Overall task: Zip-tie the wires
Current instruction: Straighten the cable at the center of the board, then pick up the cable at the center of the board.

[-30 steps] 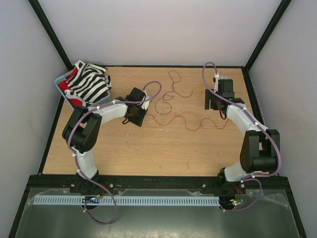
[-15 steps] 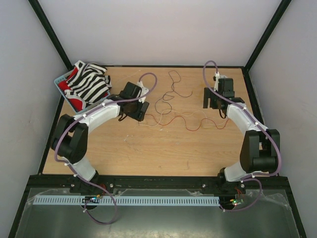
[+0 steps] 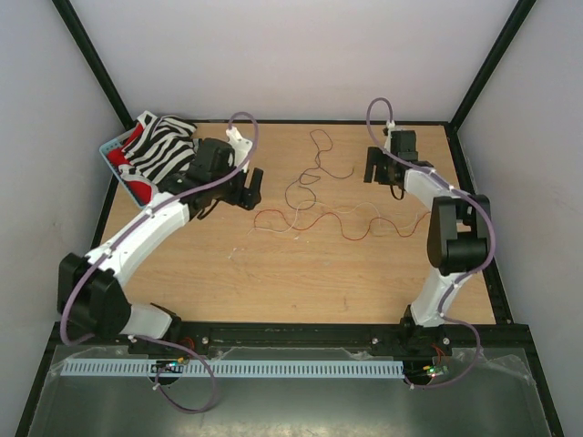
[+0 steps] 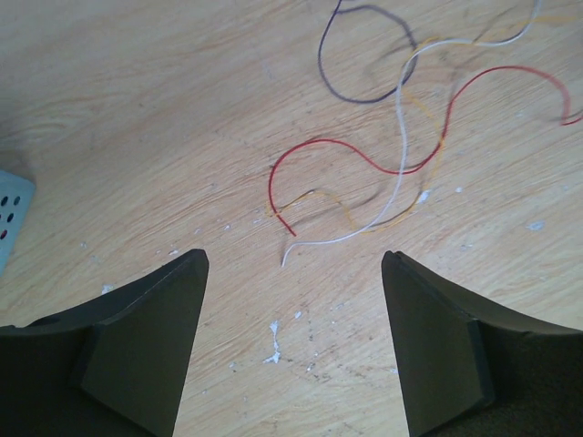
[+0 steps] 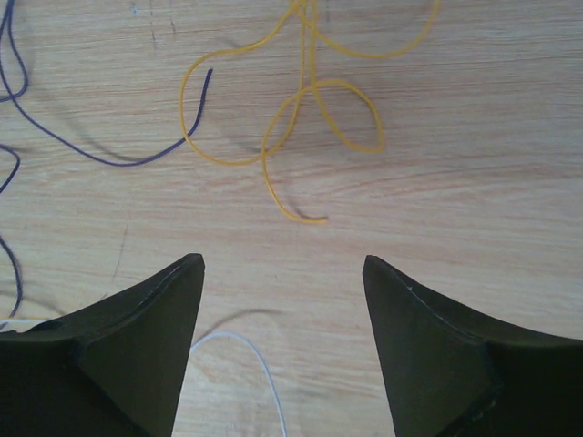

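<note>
The wires lie loose and curly on the wooden table: a red one (image 3: 337, 221) runs across the middle and a dark one (image 3: 319, 150) sits behind it. My left gripper (image 3: 239, 193) hangs open just left of the wires' left ends. In the left wrist view, the left gripper (image 4: 293, 259) has bare wood between its fingers, with the red wire (image 4: 364, 150), a dark loop (image 4: 351, 98) and a white strand (image 4: 399, 137) ahead. My right gripper (image 3: 383, 179) is open at the back right. In its wrist view, the right gripper (image 5: 282, 262) faces a yellow wire (image 5: 314, 91) and a purple one (image 5: 100, 157).
A blue basket (image 3: 111, 146) with a black-and-white striped cloth (image 3: 164, 150) and something red stands at the back left corner, close behind my left gripper. Dark frame posts and pale walls close in the table on three sides.
My left arm has swung left and back, off the wires' left ends toward the basket, and its jaws have gone from nearly shut to open. My right gripper has shifted slightly back.
</note>
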Robot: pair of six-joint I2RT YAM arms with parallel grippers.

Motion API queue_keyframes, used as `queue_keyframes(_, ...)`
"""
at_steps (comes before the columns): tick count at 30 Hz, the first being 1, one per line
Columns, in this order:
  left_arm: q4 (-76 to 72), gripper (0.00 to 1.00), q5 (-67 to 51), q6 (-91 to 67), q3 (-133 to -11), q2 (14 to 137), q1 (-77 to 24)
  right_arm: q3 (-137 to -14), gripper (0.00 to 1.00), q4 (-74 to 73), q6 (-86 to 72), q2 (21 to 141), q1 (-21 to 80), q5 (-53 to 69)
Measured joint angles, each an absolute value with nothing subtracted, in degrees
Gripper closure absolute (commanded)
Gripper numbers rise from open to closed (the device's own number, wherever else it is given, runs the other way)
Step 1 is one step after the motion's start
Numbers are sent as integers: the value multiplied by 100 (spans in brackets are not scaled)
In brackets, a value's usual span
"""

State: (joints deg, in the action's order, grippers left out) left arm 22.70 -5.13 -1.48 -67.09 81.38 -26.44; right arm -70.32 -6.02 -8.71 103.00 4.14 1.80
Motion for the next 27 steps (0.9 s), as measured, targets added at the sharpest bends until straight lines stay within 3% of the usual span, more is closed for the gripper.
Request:
queue_keyframes(16, 2023, 15, -906, -167, -6545, 7175, -2596, -7891, 43, -550, -871, 11725, 427, 464)
queue_keyframes(21, 2012, 15, -921, -172, -6525, 7175, -2596, -8014, 58, -528, -784, 11852, 464, 419)
queue_keyframes(27, 2010, 14, -996, -193, -6519, 7175, -2569, -8018, 92, -537, -567, 11869, 541, 169)
